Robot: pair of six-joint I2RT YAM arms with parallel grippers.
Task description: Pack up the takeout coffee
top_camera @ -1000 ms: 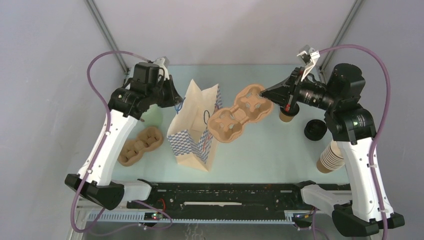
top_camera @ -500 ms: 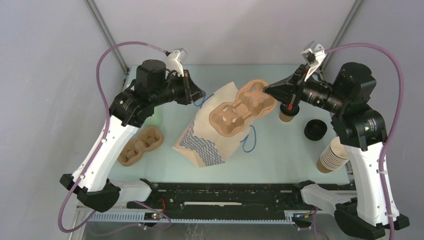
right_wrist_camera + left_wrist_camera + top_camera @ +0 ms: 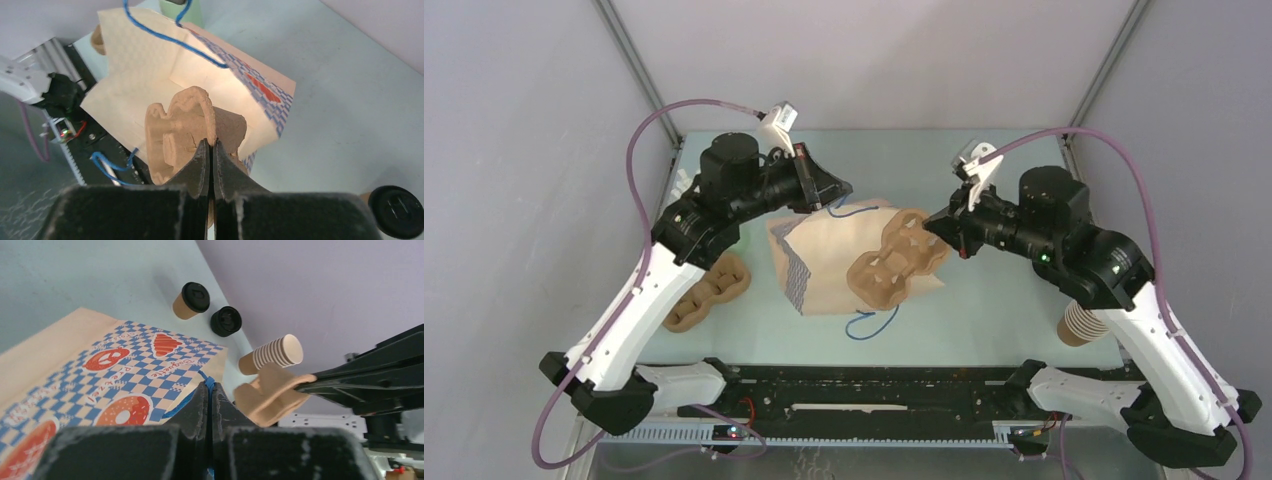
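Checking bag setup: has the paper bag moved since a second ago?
Yes: the paper bag toppled rightward onto its side, away from the stationary spare carrier.

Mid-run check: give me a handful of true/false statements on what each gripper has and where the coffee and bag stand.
1. The left gripper is shut on the bag's blue handle. True.
2. The takeout coffee is inside the checkered bag. False: it stands on the table outside the bag, next to a loose black lid.
3. The right gripper is shut on the edge of the cup carrier. True.
4. The checkered bag stands upright. False: it is tipped onto its side, with its open mouth facing the right gripper.
5. The cup carrier in the right gripper holds a cup. False: its visible pockets are empty.
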